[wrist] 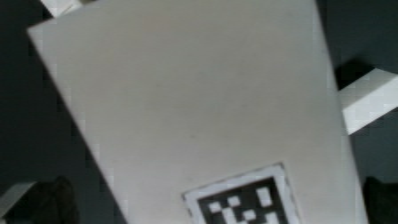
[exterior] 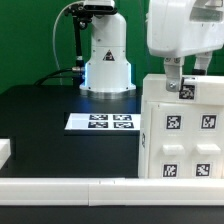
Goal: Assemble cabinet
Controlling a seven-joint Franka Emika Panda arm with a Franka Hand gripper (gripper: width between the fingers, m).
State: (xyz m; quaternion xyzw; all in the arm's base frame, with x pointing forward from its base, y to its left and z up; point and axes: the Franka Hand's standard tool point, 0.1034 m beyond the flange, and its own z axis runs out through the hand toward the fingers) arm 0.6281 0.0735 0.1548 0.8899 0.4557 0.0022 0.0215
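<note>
The cabinet (exterior: 182, 130) is a big white box standing at the exterior view's right, with several square black-and-white tags on its front face and one on its top edge. My gripper (exterior: 187, 72) hangs right over the cabinet's top, with one silver finger (exterior: 174, 74) down at the top edge. In the wrist view a broad white face of the cabinet (wrist: 187, 105) with one tag (wrist: 242, 205) fills the picture. It lies between the spread jaws of my gripper (wrist: 205, 208), with a dark gap on one side. Two white knobs are in view on the cabinet's front.
The marker board (exterior: 100, 122) lies flat on the black table in front of the robot base (exterior: 107, 62). A long white rail (exterior: 60, 186) runs along the table's near edge. A small white block (exterior: 4, 150) sits at the left edge.
</note>
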